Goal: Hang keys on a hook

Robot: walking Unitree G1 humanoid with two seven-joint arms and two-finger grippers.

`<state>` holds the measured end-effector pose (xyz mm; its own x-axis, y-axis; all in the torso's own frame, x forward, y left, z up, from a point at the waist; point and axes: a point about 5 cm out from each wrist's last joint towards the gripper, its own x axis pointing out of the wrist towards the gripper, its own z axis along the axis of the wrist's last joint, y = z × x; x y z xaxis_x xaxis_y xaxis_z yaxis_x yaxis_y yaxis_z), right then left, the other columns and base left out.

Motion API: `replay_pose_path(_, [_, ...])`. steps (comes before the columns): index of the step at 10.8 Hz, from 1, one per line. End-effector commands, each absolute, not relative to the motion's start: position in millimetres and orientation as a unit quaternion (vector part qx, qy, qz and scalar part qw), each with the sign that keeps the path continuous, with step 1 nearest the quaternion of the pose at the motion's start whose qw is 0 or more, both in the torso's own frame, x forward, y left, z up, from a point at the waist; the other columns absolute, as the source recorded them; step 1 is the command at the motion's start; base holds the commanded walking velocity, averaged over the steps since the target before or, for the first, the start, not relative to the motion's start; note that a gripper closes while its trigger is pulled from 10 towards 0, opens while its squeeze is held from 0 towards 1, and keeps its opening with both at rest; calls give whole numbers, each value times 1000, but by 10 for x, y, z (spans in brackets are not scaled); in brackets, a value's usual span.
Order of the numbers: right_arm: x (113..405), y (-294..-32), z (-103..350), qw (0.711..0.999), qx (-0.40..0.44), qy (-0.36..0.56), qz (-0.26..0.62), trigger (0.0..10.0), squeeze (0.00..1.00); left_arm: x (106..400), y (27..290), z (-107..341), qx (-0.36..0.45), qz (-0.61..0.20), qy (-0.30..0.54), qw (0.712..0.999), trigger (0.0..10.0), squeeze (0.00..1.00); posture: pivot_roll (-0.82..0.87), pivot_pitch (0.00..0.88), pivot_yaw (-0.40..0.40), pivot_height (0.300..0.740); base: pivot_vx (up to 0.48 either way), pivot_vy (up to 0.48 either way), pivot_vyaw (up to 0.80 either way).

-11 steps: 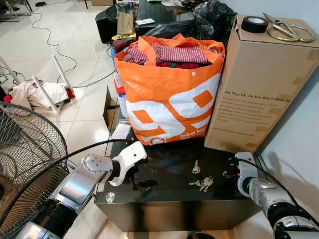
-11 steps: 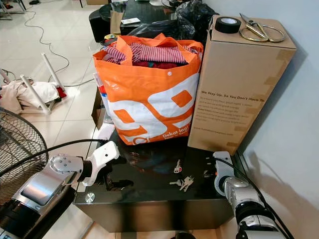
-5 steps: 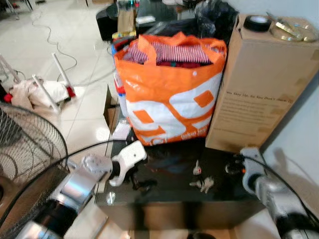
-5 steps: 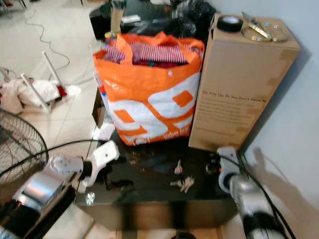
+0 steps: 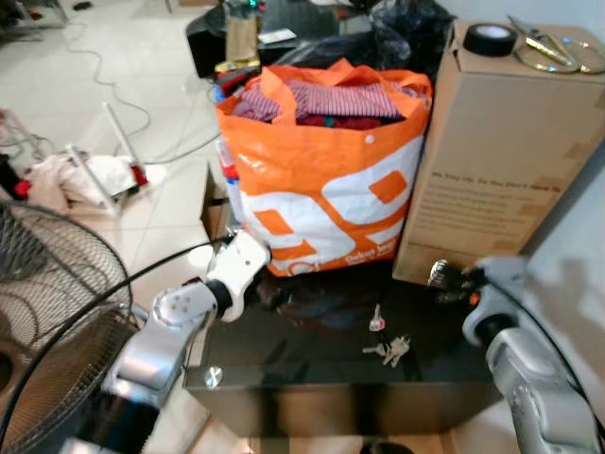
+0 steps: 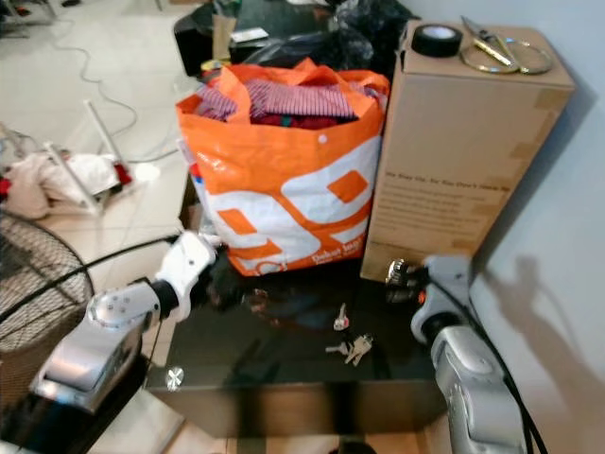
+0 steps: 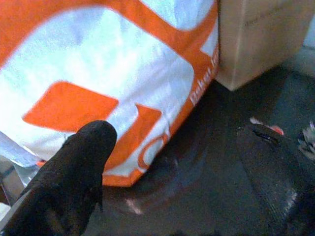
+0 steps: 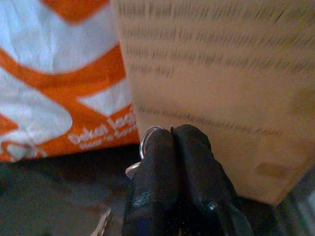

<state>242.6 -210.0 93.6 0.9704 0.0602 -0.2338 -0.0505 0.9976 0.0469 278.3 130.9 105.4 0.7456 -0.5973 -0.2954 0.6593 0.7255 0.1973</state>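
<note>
1. Lower centre of the head view: keys (image 5: 385,349) lie loose on the black table (image 5: 312,364); a single key (image 5: 376,320) just above them.
2. Right gripper (image 8: 173,142) raised at right, near the box (image 5: 492,151); fingers pressed together on a thin ring (image 8: 146,133).
3. Left gripper (image 7: 172,147) at left by the orange bag (image 5: 321,180); fingers wide apart, holding nothing.

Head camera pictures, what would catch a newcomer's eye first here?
The big orange and white bag, stuffed with clothes, stands at the back of the black table, beside a tall cardboard box topped with tape and scissors. A bunch of keys lies on the table near its front edge. The right claw, raised before the box, pinches a metal ring.
</note>
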Motion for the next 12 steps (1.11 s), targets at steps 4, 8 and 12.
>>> replay_pose_path(4, [2348,-1988,1238,998,9,60,-12,3294,0,2659,1334,1127,109,-212,70,969,10000,0,-144,0,31,740,0,0,0])
replay_pose_path(8, [2397,-1860,1243,998,8,68,-10,10000,0,2576,1513,1136,104,-144,78,981,10000,0,-92,0,-3,740,0,0,0])
replay_pose_path(12, [2418,-1820,1211,996,25,80,-5,10000,0,2595,1621,1262,107,-119,74,984,10000,0,-47,0,9,740,0,0,0])
